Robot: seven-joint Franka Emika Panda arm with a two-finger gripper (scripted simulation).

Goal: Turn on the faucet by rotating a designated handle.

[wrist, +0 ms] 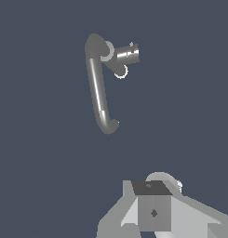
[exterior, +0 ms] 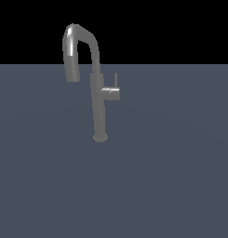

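The faucet (exterior: pixel 97 107) is a tall slim grey post on a round base, and its hooked spout curves over toward the exterior view's left. The handle (exterior: pixel 112 92) is a short grey stub on the post's right side, with a thin lever rod standing upright from it. The gripper does not appear in the exterior view. The wrist view looks down on the faucet (wrist: pixel 97 83) and the handle (wrist: pixel 127 55) from above. The gripper (wrist: pixel 152 204) shows only as grey blocks at the picture's edge, well apart from the faucet. Its finger gap is not readable.
The faucet stands on a flat dark blue-grey floor (exterior: pixel 171 176) that runs to a black backdrop. No other object shows in either view.
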